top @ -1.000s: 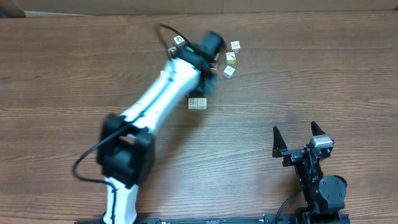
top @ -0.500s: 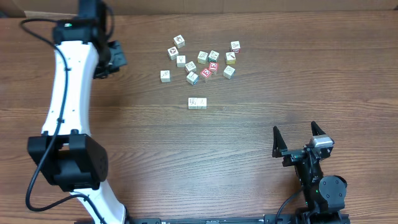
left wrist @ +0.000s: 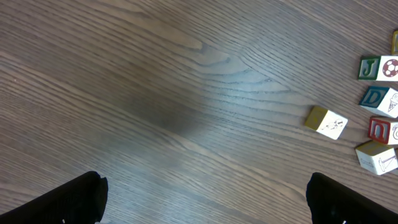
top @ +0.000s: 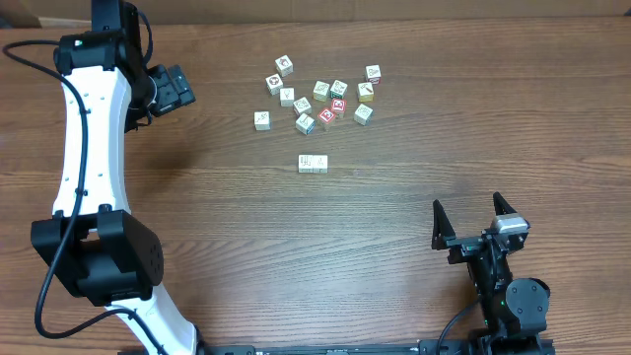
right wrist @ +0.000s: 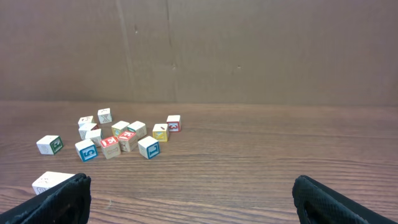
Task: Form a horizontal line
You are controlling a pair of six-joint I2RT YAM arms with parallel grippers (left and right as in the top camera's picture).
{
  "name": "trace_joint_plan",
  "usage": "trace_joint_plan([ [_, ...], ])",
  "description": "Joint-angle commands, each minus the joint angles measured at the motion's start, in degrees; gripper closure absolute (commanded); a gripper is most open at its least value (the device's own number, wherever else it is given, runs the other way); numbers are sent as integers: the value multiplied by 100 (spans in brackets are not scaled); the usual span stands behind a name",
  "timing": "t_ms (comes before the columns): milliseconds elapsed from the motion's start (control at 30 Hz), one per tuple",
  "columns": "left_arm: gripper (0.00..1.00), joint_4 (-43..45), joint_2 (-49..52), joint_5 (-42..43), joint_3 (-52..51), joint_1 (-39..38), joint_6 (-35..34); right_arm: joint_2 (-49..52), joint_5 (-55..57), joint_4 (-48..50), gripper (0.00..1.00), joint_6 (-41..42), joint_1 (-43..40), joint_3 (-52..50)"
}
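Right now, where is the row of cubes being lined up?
In the overhead view the horizontal line sits near the middle of the table, just on the robot's side of the scattered cubes and apart from them, right of the left gripper.

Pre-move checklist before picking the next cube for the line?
1. Left gripper open and empty: ok.
2. Right gripper open and empty: ok.
3. Horizontal line straight, cubes touching: ok; it looks like two cubes.
4. Loose cubes apart from the line: ok, scattered beyond it.
5. Both grippers away from the line: ok.
6. Loose cubes spaced enough for a clean grasp: cannot tell; several sit close together.
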Motion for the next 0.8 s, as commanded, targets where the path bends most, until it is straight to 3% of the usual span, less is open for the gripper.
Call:
trace_joint_plan([
  [0, 0, 9, -26, 68, 37, -28, -42, -35, -15, 37, 0, -22, 22, -59],
  [167, 0, 9, -26, 68, 37, -28, -42, -35, -94, 199, 0, 24, 22, -59],
  [267, 0, 9, -26, 68, 37, -28, -42, -35, -756, 208, 0, 584, 22, -44],
  [433, 0, 9, -26, 68, 37, -28, -42, -13, -901, -315, 0, 949, 20, 584],
  [567, 0, 9, -26, 68, 37, -39, -42, 380, -457, -1228, 0, 949, 20, 1875],
  [767, 0, 9, -26, 68, 37, -39, -42, 2323, -415, -3036, 0, 942, 20, 4656],
])
